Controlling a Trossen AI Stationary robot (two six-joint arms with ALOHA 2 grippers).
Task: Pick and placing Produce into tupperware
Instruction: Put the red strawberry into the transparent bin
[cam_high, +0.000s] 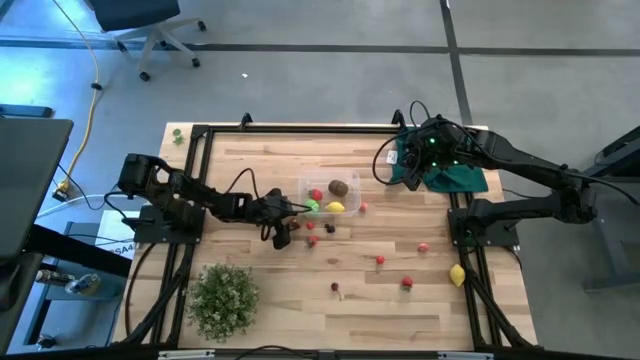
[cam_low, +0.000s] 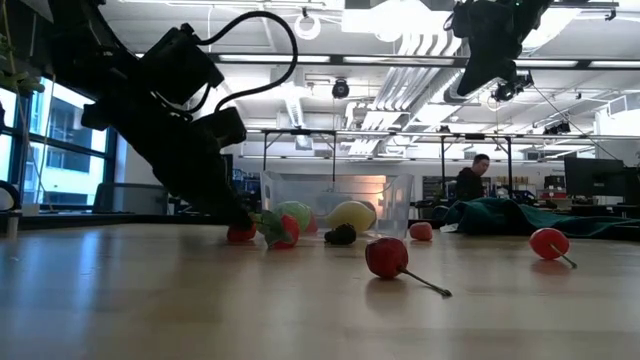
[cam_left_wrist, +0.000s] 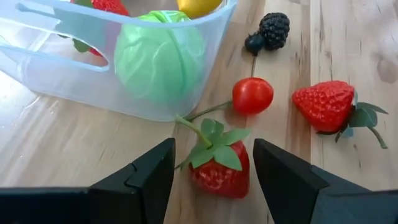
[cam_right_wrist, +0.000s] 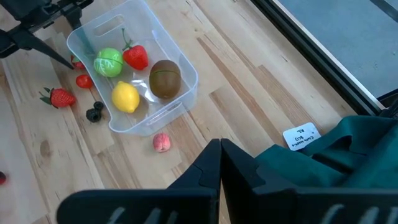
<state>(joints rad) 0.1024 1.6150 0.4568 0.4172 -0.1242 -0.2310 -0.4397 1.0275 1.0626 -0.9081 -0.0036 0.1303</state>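
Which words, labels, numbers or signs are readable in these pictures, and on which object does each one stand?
White tag on the dark green cloth, right wrist view: it bears small dark print, too small and blurred to read.
White label beside the left arm's base, high view: dark marks, not readable.
The tupperware and the produce in it: no text visible.
Nothing in these pictures can be quoted with certainty.

At centre frame in your high view, the table is pale, matt planked wood with visible grain. The tupperware is clear, smooth plastic. Beside it, the strawberry looks dimpled and slightly glossy, the cherry tomato shiny. At upper right, the cloth is soft, matt green fabric.
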